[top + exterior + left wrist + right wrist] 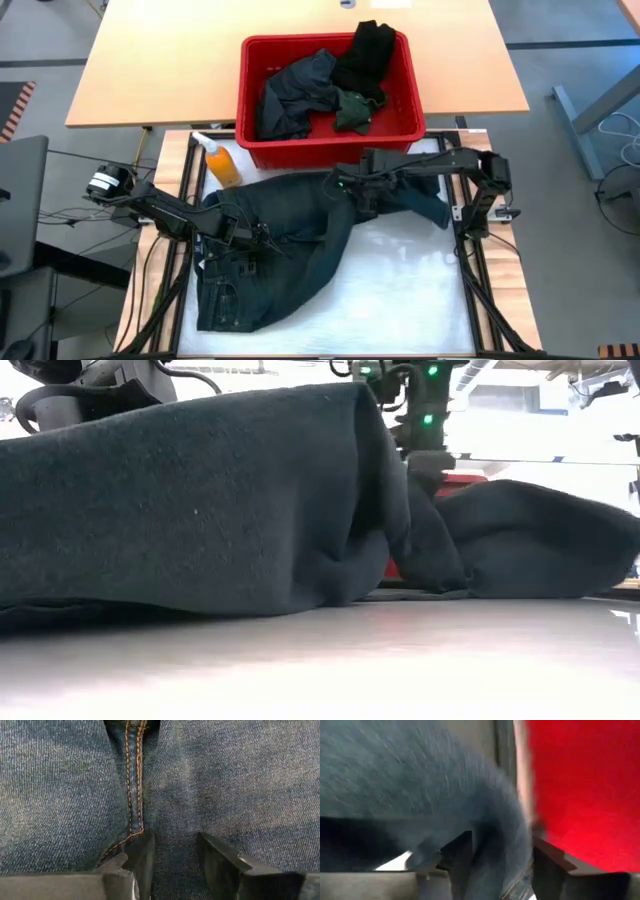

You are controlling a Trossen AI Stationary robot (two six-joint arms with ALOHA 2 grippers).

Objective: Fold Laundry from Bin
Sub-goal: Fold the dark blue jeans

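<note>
The jeans [290,245] are lying spread across the white table surface [400,290] just in front of the bin [330,140], dark navy denim with orange stitching along a seam [134,780]. The waist end is sitting toward the table's near left corner, while 1 leg is running up and right toward the bin. In the low view the denim is humping up in 2 folds, filling most of the frame.

The left gripper [250,240] is pressing down on the jeans near the seat, its arm stretching in from the left edge; its fingers [142,857] are standing slightly apart with a strip of denim between them. The right gripper [345,183] is reaching left from its base to the leg near the bin's front wall, its fingers [457,857] opening around a bunched fold of denim.

Inside the bin, 3 garments are showing: 1 black piece [365,55] draping over the back rim, 1 dark grey bundle [295,95], and 1 dark green shirt [353,108]. 1 orange bottle [220,160] is lying beside the bin's left front corner
</note>
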